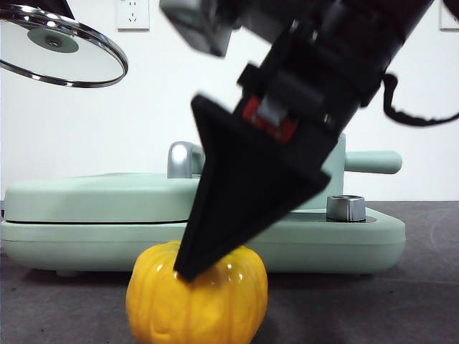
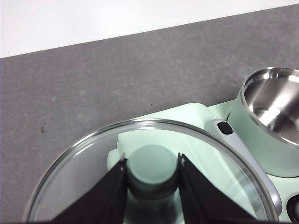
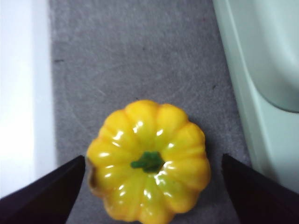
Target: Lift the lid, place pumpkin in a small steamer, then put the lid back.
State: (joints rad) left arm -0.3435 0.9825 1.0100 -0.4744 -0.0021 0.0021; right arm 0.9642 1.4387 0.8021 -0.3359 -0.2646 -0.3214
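Lid point(image 2: 140, 186): clamped at its knob by left gripper point(image 2: 152, 172), raised in the air to the left of the small steamer point(image 2: 273, 116).
Pumpkin point(image 3: 149, 161): on table, between spread jaws of right gripper point(image 3: 152, 179), unheld.

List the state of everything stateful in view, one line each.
lid: off the pot, held aloft by its knob
left pincer: shut on the lid's knob
small steamer: uncovered, empty
pumpkin: upright on the table, not gripped
right pincer: open, straddling the pumpkin
griddle cover: closed
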